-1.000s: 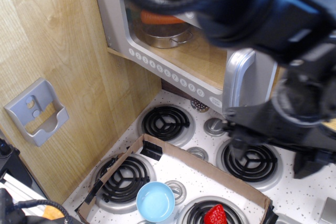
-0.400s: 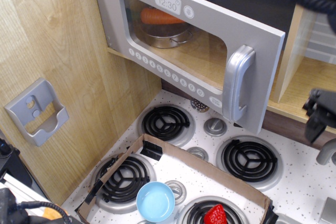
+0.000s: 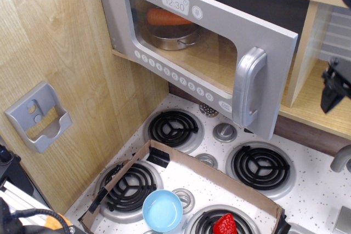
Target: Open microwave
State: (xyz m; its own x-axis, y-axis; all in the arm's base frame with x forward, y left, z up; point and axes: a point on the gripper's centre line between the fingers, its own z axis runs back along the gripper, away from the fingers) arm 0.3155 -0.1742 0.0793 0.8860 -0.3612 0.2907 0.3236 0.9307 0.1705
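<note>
The silver-grey toy microwave (image 3: 137, 31) hangs at the top of the view. Its windowed door stands swung out partly open, with dark space showing behind its right edge. The chunky curved grey handle (image 3: 248, 87) is on the door's right side. The clock display (image 3: 174, 4) reads 12:30, and a row of small round buttons (image 3: 175, 76) runs along the bottom. Inside, a carrot (image 3: 167, 18) lies on a metal pot (image 3: 174, 38). Only a black piece of my gripper (image 3: 335, 85) shows at the right edge, clear of the handle; its fingers are not visible.
A toy stove (image 3: 307, 190) with several black coil burners lies below. A cardboard frame (image 3: 219, 175) sits on it, with a light blue bowl (image 3: 162, 210) and a red strawberry (image 3: 225, 225). A grey wall bracket (image 3: 38, 115) hangs on the wood panel at left.
The arm, which filled the upper right and covered the handle, has pulled away to the right edge. The door stays ajar.
</note>
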